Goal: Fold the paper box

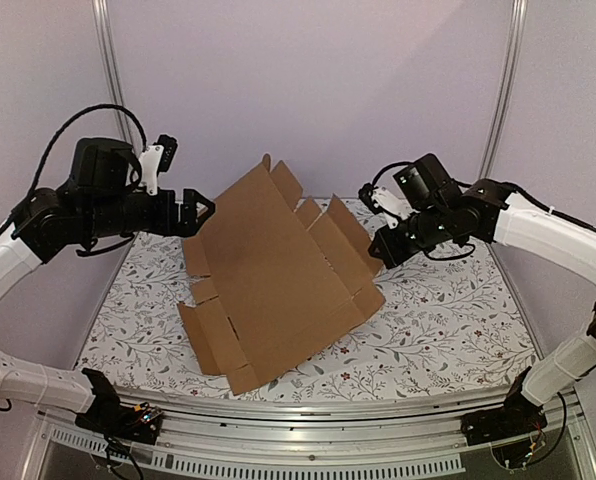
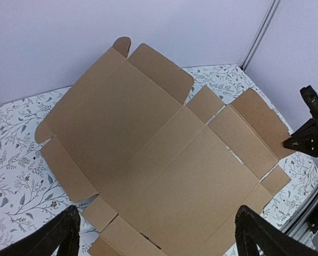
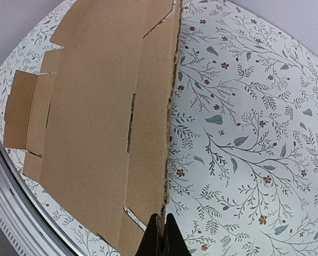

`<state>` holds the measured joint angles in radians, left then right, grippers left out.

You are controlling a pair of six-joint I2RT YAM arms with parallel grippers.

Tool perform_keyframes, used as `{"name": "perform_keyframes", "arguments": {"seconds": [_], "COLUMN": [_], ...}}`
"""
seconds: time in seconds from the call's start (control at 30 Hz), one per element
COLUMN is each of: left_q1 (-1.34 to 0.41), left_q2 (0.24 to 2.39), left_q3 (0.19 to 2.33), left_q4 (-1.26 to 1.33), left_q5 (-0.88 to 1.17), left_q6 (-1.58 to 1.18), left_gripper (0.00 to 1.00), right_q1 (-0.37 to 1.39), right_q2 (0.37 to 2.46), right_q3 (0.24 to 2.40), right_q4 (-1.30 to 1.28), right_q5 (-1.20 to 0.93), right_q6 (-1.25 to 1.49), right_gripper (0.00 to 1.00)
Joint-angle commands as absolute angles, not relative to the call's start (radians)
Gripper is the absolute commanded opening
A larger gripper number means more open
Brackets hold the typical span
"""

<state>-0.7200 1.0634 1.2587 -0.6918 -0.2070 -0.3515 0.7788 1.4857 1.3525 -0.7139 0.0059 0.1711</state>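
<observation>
The paper box (image 1: 278, 270) is an unfolded brown cardboard sheet with flaps and slits. Its right edge is lifted, so it slopes down toward the left front of the table. My right gripper (image 1: 378, 250) is shut on that raised right edge; the wrist view shows its fingertips pinching the corrugated edge (image 3: 167, 176) at the bottom of the frame (image 3: 161, 234). My left gripper (image 1: 200, 212) is open and empty, held above the sheet's left rear part. Its wrist view looks down on the whole sheet (image 2: 164, 154), with one finger (image 2: 57, 234) in each lower corner.
The table (image 1: 448, 310) has a white cloth with a leaf and flower print. A metal rail (image 1: 328, 415) runs along the near edge. Pale lavender walls and two upright posts (image 1: 103, 60) close the back.
</observation>
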Motion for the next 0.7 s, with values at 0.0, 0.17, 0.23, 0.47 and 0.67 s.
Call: {"name": "perform_keyframes", "arguments": {"seconds": [0.0, 0.17, 0.23, 0.47, 0.67], "left_q1": [-0.739, -0.739, -0.739, -0.739, -0.739], "left_q2": [1.106, 1.148, 1.161, 1.159, 1.125], "left_q3": [1.342, 1.45, 1.489, 1.514, 1.468], "left_q4": [-0.662, -0.627, -0.621, -0.527, -0.475], "left_q5": [-0.082, 0.079, 0.132, 0.202, 0.276], "left_q6": [-0.251, -0.162, -0.119, 0.034, 0.043], "left_gripper": [1.0, 0.99, 1.0, 1.0, 1.0], "right_q1": [0.787, 0.788, 0.787, 0.787, 0.789], "right_q2": [1.436, 1.414, 1.411, 1.427, 1.408], "right_q3": [1.44, 1.534, 1.574, 1.733, 1.814], "right_q4": [-0.806, -0.843, -0.872, -0.956, -0.977], "right_q5": [0.047, -0.062, -0.098, -0.124, -0.224], "right_q6": [-0.002, -0.181, -0.236, -0.392, -0.369], "right_gripper": [0.0, 0.0, 0.0, 0.0, 0.0]}}
